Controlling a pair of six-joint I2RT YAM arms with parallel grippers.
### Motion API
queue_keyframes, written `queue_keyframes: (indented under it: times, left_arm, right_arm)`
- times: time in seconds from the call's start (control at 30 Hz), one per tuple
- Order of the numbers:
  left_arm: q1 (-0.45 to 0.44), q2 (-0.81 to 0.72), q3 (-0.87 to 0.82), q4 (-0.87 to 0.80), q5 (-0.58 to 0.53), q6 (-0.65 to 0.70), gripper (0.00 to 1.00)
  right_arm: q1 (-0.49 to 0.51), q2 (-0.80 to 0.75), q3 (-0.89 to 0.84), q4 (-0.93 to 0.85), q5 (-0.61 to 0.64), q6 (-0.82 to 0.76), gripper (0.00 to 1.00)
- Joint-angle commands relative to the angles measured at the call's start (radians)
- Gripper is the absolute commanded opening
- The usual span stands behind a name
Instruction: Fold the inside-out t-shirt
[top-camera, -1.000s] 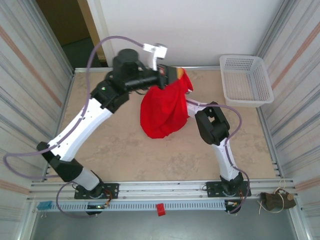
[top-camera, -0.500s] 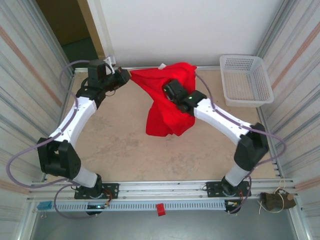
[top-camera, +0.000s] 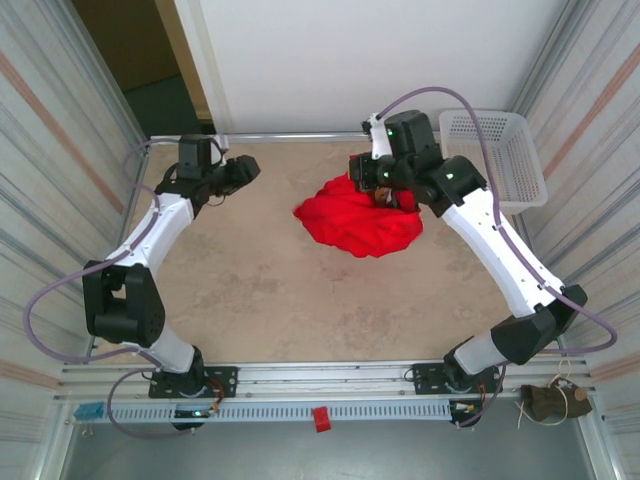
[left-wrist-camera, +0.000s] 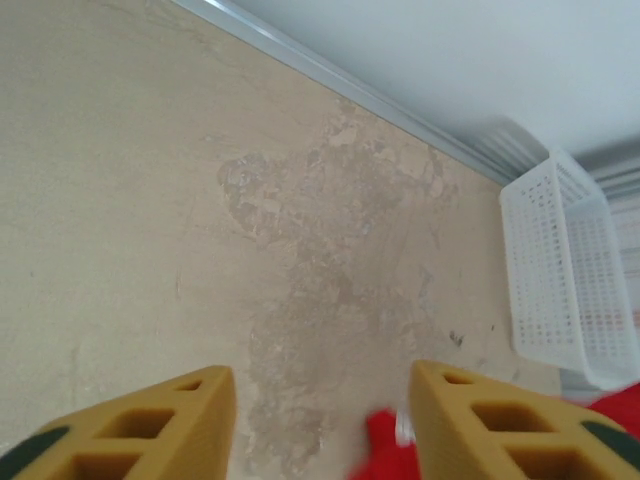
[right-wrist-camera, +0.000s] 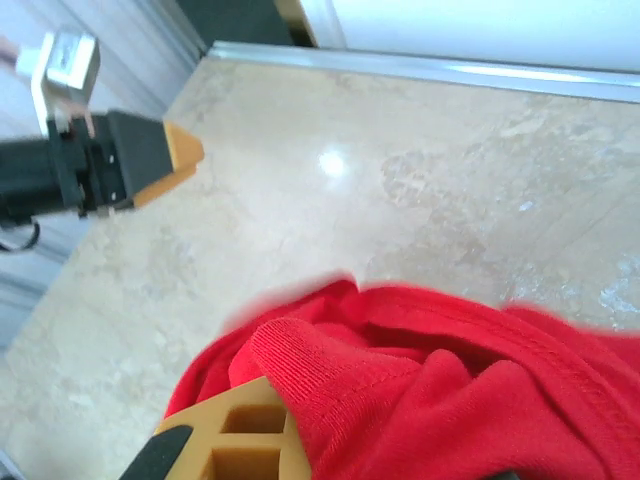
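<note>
The t-shirt (top-camera: 360, 222) hangs in a crumpled bunch above the worktop (top-camera: 260, 290), just left of the basket (top-camera: 495, 160) and not touching it. The right gripper (top-camera: 385, 192) is at the side of the bunch nearest the basket, clamped on a fold of red cloth. A stitched edge runs past its finger in the right wrist view. It may be a hem or a sleeve cuff; the bunching makes it hard to say.

The left gripper (top-camera: 243, 170) hangs on the far side of the bunch from the basket, well apart from the cloth. Its fingers (left-wrist-camera: 150, 420) are spread with nothing between them.

Nothing is folded yet, so the job in hand looks like opening the shirt out flat. To do that well, the left gripper should pick a second point on the same stitched edge, not loose cloth mid-bunch. Both should then draw apart until the cloth hangs open, and lay it down away from the basket so no sleeve snags its lattice.
</note>
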Motion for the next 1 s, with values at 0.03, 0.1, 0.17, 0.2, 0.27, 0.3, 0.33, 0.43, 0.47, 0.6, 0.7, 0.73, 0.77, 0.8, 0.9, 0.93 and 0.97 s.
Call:
queue_keyframes:
  times: [0.03,0.1,0.17,0.2,0.27,0.3,0.33,0.43,0.47,0.6,0.7,0.73,0.77,0.8,0.9,0.93,0.97]
  left_arm:
    - [-0.007,-0.121,-0.045,-0.009,0.039,0.044,0.55]
    - [-0.051,-0.196,-0.072,0.011,0.015,0.052,0.57]
    - [-0.130,-0.265,-0.104,0.062,-0.014,0.035,0.59]
    - [-0.175,-0.293,-0.110,0.080,-0.045,0.038,0.59]
    - [-0.299,-0.337,-0.106,0.117,-0.145,0.072,0.61]
    - [-0.351,-0.340,-0.100,0.135,-0.179,0.082,0.62]
    - [-0.399,-0.332,-0.093,0.159,-0.218,0.088,0.62]
    - [-0.510,-0.273,-0.068,0.241,-0.318,0.133,0.62]
    - [-0.533,-0.236,-0.058,0.273,-0.337,0.142,0.62]
    - [-0.553,-0.083,0.000,0.299,-0.359,0.109,0.64]
    - [-0.550,0.002,-0.005,0.256,-0.429,0.093,0.51]
    - [-0.543,0.020,-0.022,0.238,-0.442,0.095,0.41]
    - [-0.536,0.028,-0.043,0.223,-0.452,0.096,0.30]
    - [-0.522,0.027,-0.069,0.193,-0.476,0.091,0.21]
    - [-0.459,-0.025,-0.184,0.190,-0.476,0.076,0.24]
    - [-0.429,-0.057,-0.229,0.196,-0.460,0.071,0.32]
    - [-0.408,-0.086,-0.258,0.194,-0.445,0.074,0.39]
  right_arm:
    - [-0.034,0.022,0.070,0.044,-0.051,0.057,0.00]
    - [-0.036,0.040,0.101,0.050,-0.045,0.061,0.00]
    - [-0.036,0.058,0.142,0.055,-0.040,0.066,0.00]
    - [-0.036,0.068,0.195,0.053,-0.038,0.068,0.00]
    - [-0.036,0.093,0.263,0.037,-0.025,0.072,0.00]
    - [-0.036,0.103,0.286,0.033,-0.017,0.072,0.00]
    - [-0.036,0.112,0.310,0.031,-0.008,0.076,0.00]
    - [-0.036,0.129,0.367,0.024,0.003,0.086,0.00]
    - [-0.035,0.136,0.388,0.019,0.005,0.090,0.00]
    - [-0.033,0.151,0.459,0.001,0.000,0.102,0.00]
    - [-0.034,0.158,0.521,-0.022,-0.007,0.106,0.00]
    - [-0.036,0.158,0.542,-0.028,-0.007,0.107,0.00]
    - [-0.038,0.154,0.559,-0.032,-0.006,0.110,0.00]
    - [-0.040,0.145,0.572,-0.030,-0.002,0.113,0.00]
    - [-0.045,0.101,0.557,0.005,0.031,0.114,0.00]
    - [-0.046,0.089,0.535,0.023,0.036,0.115,0.00]
    - [-0.048,0.083,0.515,0.036,0.041,0.115,0.00]
